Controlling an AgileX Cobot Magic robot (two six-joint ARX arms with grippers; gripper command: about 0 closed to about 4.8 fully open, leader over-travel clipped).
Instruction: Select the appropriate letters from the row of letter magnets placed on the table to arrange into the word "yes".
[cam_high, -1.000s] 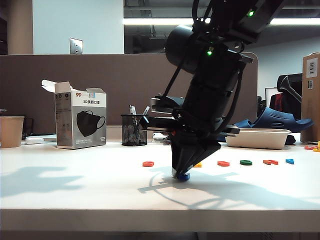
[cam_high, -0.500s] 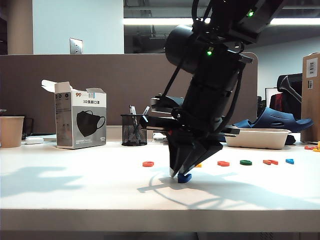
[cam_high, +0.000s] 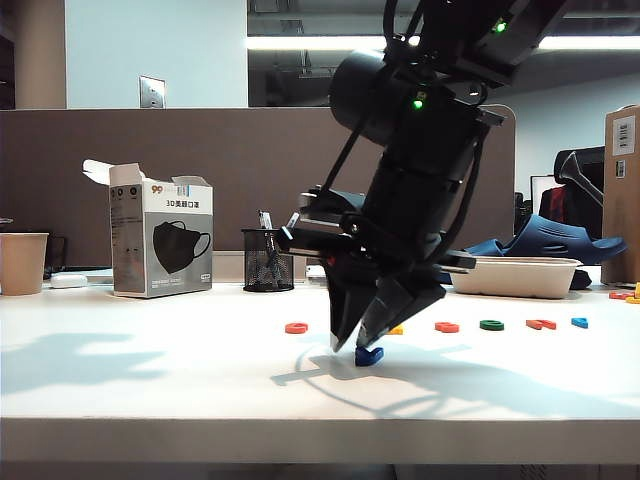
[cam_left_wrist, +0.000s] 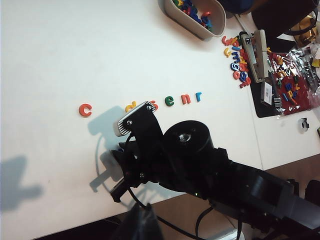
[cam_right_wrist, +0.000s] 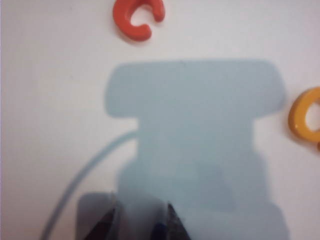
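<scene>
Exterior view: my right claw hangs fingers apart, holding nothing, just over the dark blue y lying on the table in front of the row.

Left wrist view: red s and green e lie in the row; my left claw shows blurred at the bottom edge.

Right wrist view: my parted fingertips frame bare table.

The mask box far left on the table has a red "99" and "3D" with some Chinese words, too small to read well. From above, the row of letter magnets reads c, then maybe d, s, e, n, r. The orange "c" shows close up.
</scene>
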